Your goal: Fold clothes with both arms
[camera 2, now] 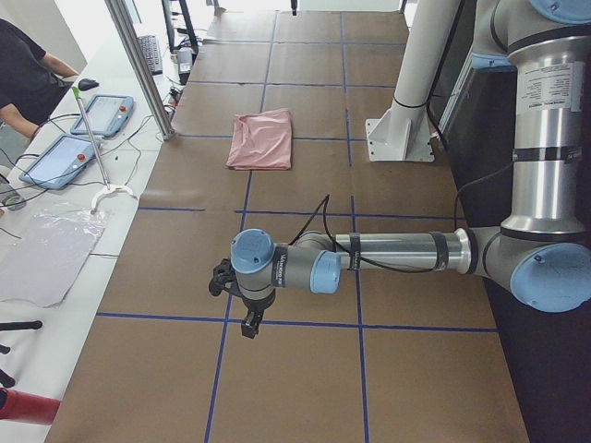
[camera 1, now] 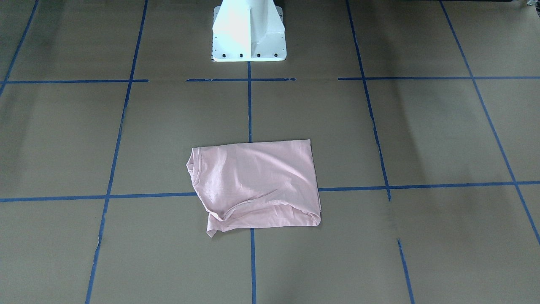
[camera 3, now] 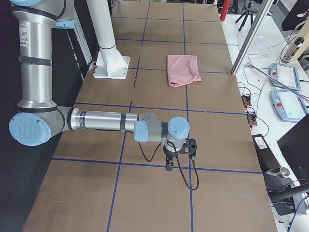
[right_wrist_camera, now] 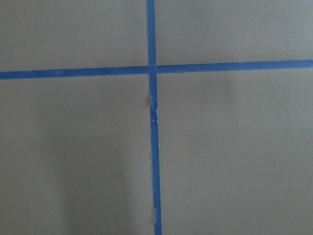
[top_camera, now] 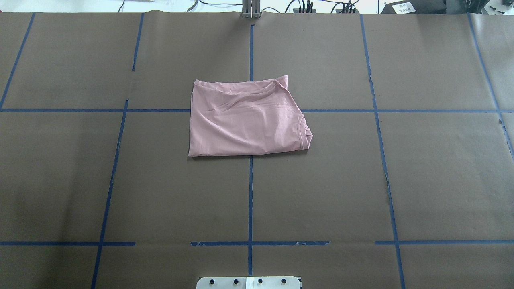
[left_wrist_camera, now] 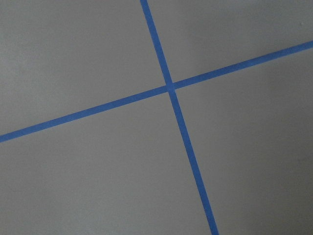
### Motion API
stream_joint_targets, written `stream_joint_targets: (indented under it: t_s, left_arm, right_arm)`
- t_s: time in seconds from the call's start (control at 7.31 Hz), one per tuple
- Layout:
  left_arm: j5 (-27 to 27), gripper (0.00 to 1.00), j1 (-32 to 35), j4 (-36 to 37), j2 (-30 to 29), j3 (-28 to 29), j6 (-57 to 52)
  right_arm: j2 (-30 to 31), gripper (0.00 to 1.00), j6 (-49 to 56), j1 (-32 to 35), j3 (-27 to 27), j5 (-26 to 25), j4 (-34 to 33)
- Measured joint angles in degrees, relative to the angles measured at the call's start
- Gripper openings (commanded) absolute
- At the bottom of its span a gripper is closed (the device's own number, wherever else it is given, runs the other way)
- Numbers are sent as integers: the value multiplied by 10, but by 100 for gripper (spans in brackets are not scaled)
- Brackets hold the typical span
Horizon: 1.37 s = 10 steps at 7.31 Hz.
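The shirt (top_camera: 245,118) lies folded into a rough rectangle near the middle of the tabletop (top_camera: 421,180), plain pink side up; it covers a crossing of the blue tape (top_camera: 250,243) lines, on the side away from the white pedestal (camera 1: 249,33) and well apart from it; its collar (top_camera: 302,130) sits at the edge toward the robot's right; a loose corner (camera 1: 212,229) pokes out at the far edge on that same side; soft creases run across the top layer, and bunched layers show along the far edge.

Neither arm touches the shirt; both are outside the overhead and front views. The left arm (camera 2: 397,251) shows in the left side view, its forearm stretched level over the tabletop, well apart from the shirt; the left pincer (camera 2: 249,325) points down high above the tabletop; whether its fingers are apart or together I cannot tell. The right arm (camera 3: 101,121) shows in the right side view in a like pose, forearm level, well apart from the shirt; the right pincer (camera 3: 169,166) points down well above the tabletop; its state too I cannot tell.

Each wrist view shows only brown tabletop and a tape crossing; in the right one the tape has a ragged edge.
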<state>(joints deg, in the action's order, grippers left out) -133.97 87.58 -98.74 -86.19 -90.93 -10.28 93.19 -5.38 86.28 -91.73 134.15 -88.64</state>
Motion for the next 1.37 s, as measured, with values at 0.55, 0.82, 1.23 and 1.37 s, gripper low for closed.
stream_joint_targets:
  t_s: [0.55, 0.82, 1.23, 1.37]
  left_arm:
    - [-8, 100, 0, 78, -7, -7, 45]
    - [-15, 100, 1, 77, -11, -10, 63]
    - [-25, 100, 1, 76, -16, -9, 66]
    - [-26, 100, 1, 76, -16, -9, 65]
  right_arm:
    - [2, 100, -1, 7, -4, 8, 1]
    - [2, 100, -1, 9, -5, 10, 2]
    - [1, 100, -1, 10, -6, 10, 1]
    - [1, 100, -1, 11, -6, 11, 1]
